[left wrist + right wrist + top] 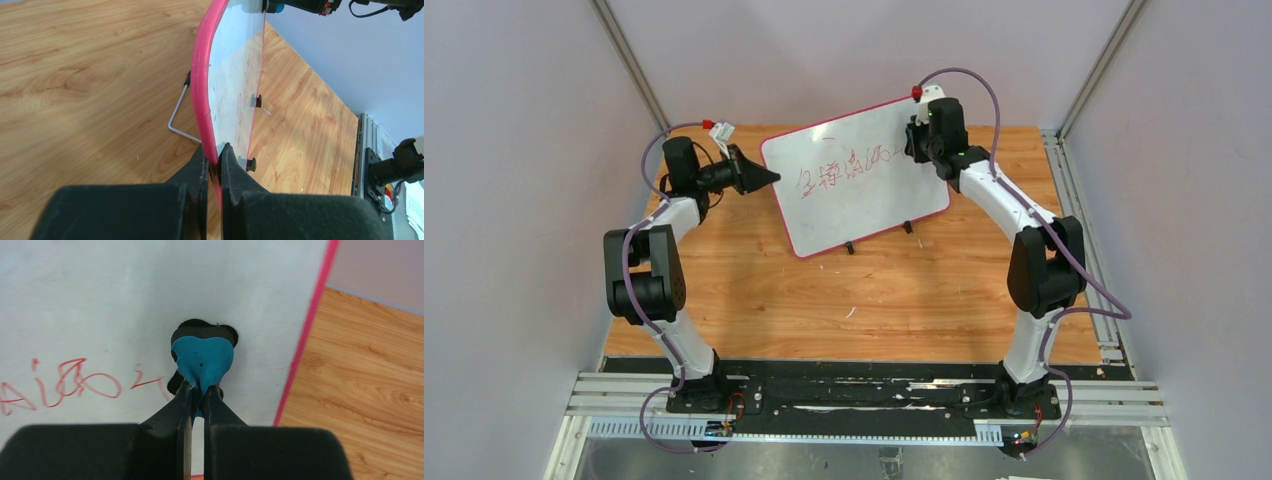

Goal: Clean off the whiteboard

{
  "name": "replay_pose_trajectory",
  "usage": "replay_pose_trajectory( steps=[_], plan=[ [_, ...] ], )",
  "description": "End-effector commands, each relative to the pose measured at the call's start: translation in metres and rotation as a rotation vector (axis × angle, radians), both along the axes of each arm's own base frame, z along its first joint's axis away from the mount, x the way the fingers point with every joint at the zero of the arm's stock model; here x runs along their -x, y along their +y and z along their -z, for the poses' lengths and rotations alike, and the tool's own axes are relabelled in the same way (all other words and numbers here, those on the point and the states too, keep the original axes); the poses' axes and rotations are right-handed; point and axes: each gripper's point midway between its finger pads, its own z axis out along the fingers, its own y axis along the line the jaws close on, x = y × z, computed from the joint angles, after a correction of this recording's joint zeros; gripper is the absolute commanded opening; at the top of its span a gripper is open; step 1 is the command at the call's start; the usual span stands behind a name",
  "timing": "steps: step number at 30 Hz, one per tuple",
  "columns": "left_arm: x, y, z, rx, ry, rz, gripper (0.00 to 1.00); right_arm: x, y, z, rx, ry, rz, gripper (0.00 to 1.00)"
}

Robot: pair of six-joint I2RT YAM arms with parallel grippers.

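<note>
Whiteboard [864,205]: likely light, stiff, slick, tippy; propped toward 12 o'clock of tabletop [874,290]. Best held by frame [200,90], clamped there at 9 o'clock by left jaws; blue eraser [202,357] pinched in right jaws at 2 o'clock.
</note>
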Motion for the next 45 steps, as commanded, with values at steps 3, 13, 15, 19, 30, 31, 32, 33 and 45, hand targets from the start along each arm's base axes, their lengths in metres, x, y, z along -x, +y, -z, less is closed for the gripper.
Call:
replay_pose_trajectory(
  steps=[3, 13, 15, 19, 30, 31, 32, 33, 45],
  plan=[
    [-0.010, 0.011, 0.028, -0.113, -0.056, -0.058, 0.00, 0.030, 0.084, 0.008, -0.005, 0.020, -0.168, 0.01],
    [-0.007, 0.007, 0.023, -0.114, -0.068, -0.051, 0.00, 0.044, 0.120, 0.002, 0.026, -0.002, -0.224, 0.00],
    [-0.006, 0.006, 0.022, -0.112, -0.070, -0.047, 0.00, 0.035, 0.108, 0.008, 0.050, 0.010, -0.191, 0.01],
    [-0.003, 0.005, 0.020, -0.116, -0.075, -0.046, 0.00, 0.015, 0.072, 0.018, 0.066, 0.036, -0.114, 0.01],
    [-0.002, 0.007, 0.023, -0.147, -0.076, -0.043, 0.00, -0.005, -0.029, 0.030, 0.040, 0.067, 0.076, 0.00],
    [-0.002, 0.007, 0.023, -0.147, -0.076, -0.042, 0.00, -0.005, -0.031, 0.030, 0.036, 0.069, 0.075, 0.01],
    [-0.001, 0.007, 0.023, -0.147, -0.075, -0.042, 0.00, -0.005, -0.033, 0.030, 0.036, 0.071, 0.075, 0.01],
    [-0.002, 0.007, 0.024, -0.146, -0.074, -0.043, 0.00, -0.005, -0.032, 0.030, 0.036, 0.073, 0.072, 0.01],
    [-0.002, 0.007, 0.025, -0.144, -0.066, -0.045, 0.00, 0.028, 0.053, 0.035, -0.008, 0.070, -0.108, 0.01]
  ],
)
